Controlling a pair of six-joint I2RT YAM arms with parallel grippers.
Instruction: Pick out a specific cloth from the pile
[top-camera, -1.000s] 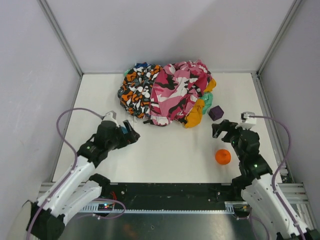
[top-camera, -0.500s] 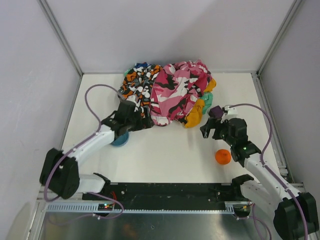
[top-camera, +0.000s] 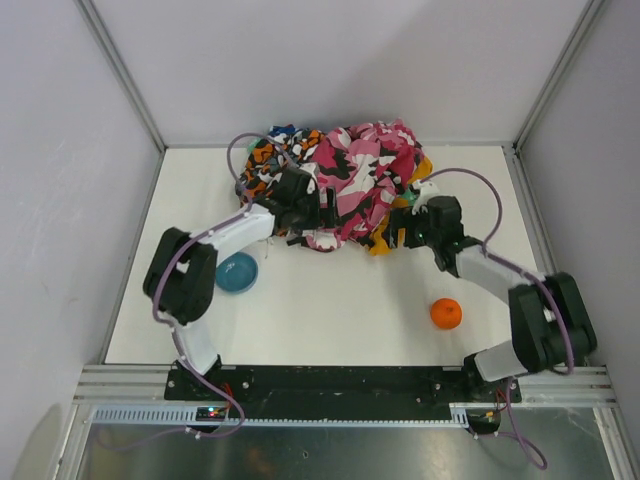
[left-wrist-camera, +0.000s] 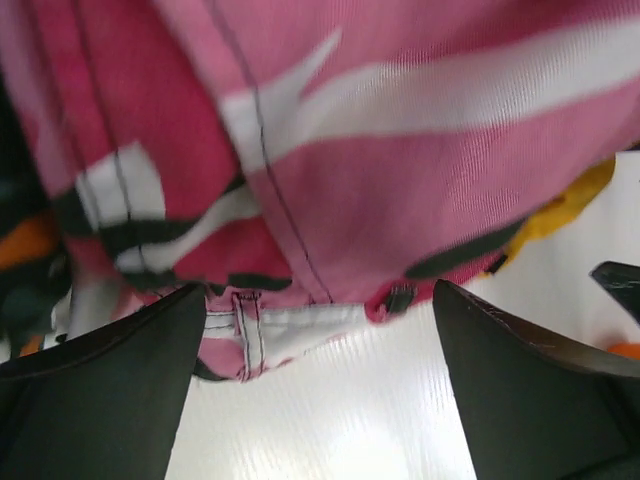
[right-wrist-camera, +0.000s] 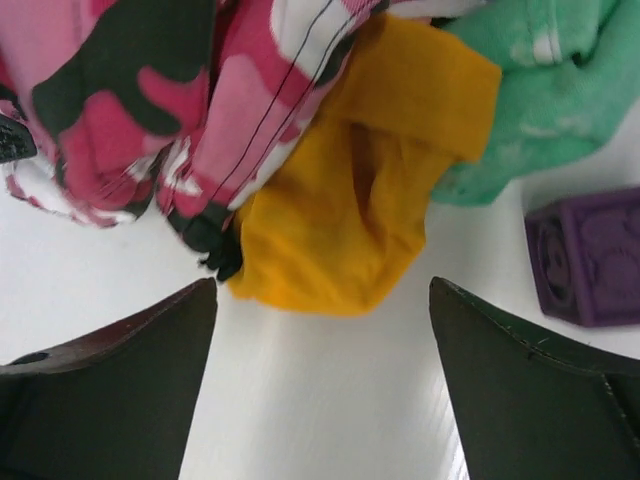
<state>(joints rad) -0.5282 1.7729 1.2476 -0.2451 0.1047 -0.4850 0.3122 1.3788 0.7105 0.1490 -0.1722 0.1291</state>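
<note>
Worth watching here is the right end effector (right-wrist-camera: 323, 300): fingers spread wide, nothing btwn them. The mustard cloth (right-wrist-camera: 345, 200) sits straight ahead of it, just past the fingertips and lined up w/ the gap. The cloth is at the edge of the pile (top-camera: 350, 185) that faces this end effector, a rounded lobe poking out onto the table (top-camera: 340, 300). Its far part is tucked under the pink camo cloth (right-wrist-camera: 150, 90) on the left-finger side, and a green cloth (right-wrist-camera: 530, 90) butts it on the right-finger side.

Its long axis runs slantwise. The nearest end lies toward the left finger, and farther off it drifts toward the right finger. So the jaw line crosses it at an angle, not square. Prob. fine for soft fabric, tho a small wrist turn would catch more of the fold, I reckon.

The left end effector (left-wrist-camera: 318, 300) is also wide & empty, w/ the pink camo hem right in front of it. Yellow shows only as a sliver off to its right-finger side. So the R arm is clearly nearer the target.

Risk as I see it: the pink hem's dark corner hangs just beside the yellow lobe on the left-finger side, so closing there could snag both. The purple block (right-wrist-camera: 585, 255) sits beyond the right finger, apart from the cloth, and shouldn't interfere.
</note>
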